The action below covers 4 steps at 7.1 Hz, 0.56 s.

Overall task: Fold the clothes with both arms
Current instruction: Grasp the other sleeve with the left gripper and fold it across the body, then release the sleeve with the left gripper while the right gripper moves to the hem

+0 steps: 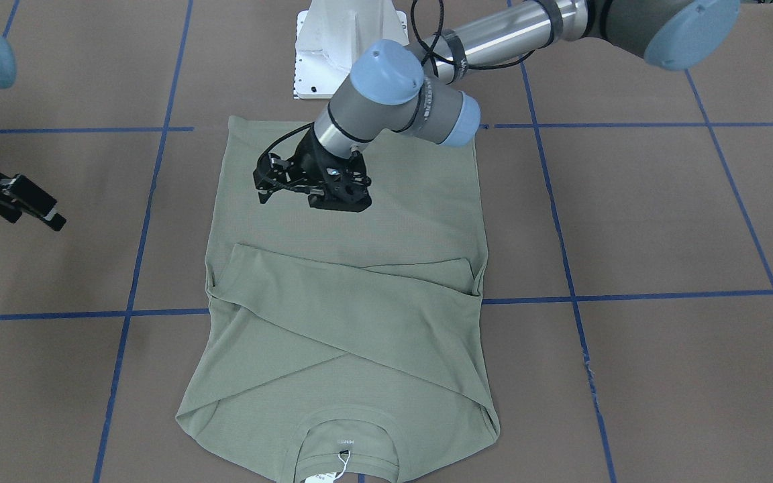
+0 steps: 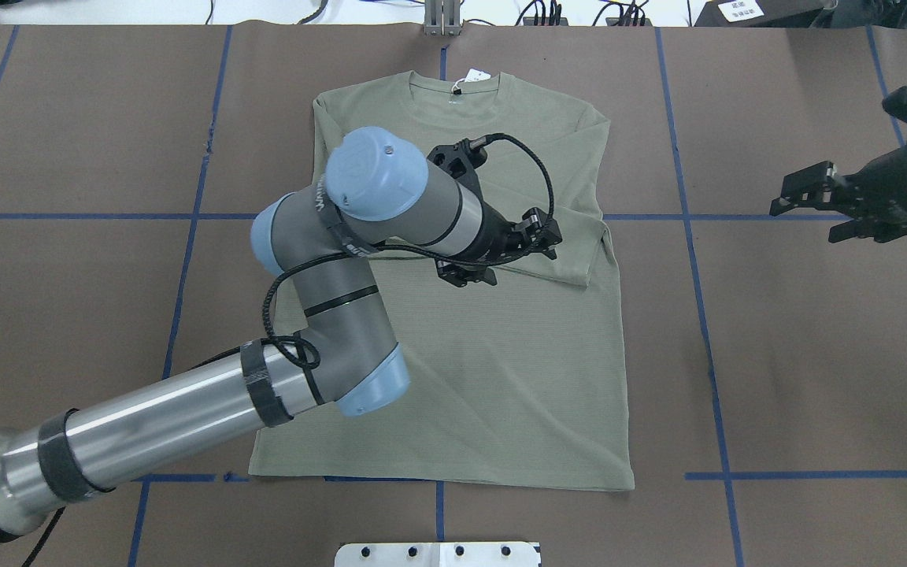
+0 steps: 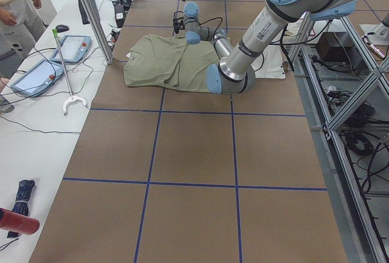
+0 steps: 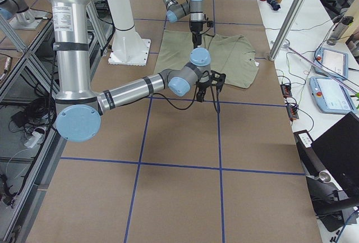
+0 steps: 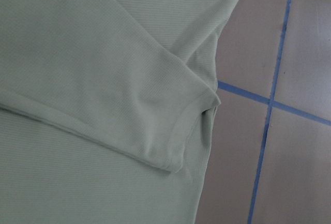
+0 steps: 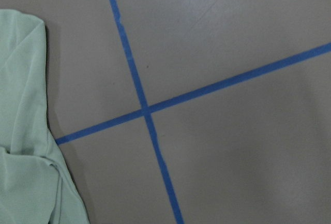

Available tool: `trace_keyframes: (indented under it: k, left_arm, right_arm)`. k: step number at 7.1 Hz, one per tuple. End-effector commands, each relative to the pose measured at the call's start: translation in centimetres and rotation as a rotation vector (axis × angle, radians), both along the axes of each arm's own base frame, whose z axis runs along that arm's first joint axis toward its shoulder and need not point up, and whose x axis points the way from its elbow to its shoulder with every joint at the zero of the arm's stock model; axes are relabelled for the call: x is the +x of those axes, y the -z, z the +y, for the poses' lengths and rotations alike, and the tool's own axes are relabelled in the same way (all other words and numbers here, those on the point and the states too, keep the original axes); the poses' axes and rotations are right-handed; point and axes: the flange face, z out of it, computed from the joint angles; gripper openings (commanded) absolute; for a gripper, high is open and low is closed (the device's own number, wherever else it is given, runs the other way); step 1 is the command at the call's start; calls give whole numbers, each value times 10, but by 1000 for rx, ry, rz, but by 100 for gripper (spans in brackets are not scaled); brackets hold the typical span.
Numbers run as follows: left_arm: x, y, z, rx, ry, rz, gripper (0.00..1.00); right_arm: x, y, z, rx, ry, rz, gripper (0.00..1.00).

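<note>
The clothes are one sage-green long-sleeved shirt lying flat on the brown table. Both sleeves are folded across the chest, and a white hang tag sits at the collar. My left gripper hovers over the shirt's middle, open and holding nothing. The left wrist view shows a sleeve cuff lying flat at the shirt's edge. My right gripper stands open over bare table, well off the shirt's side. The right wrist view catches only the shirt's edge.
Blue tape lines grid the brown table. The white pedestal base stands just behind the shirt's hem. A side table with tablets and a person lies beyond the collar end. Metal frame posts rise there.
</note>
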Motion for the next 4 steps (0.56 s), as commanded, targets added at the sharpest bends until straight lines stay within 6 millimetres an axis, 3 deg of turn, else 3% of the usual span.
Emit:
trace_keyframes:
  k: [1,3,4]
  left_arm:
    - [-39,-39,15,9,15,-3,91]
    - [-49,-53,16,40,15,-15,91]
    - [-59,-59,17,40,21,-15,91]
  right_arm:
    - [-90,56,73,-46,-46,-34,99]
    - [-127,83,139,-39,-31,-6,97]
    - [-149,96,172,-136,-64,-22,96]
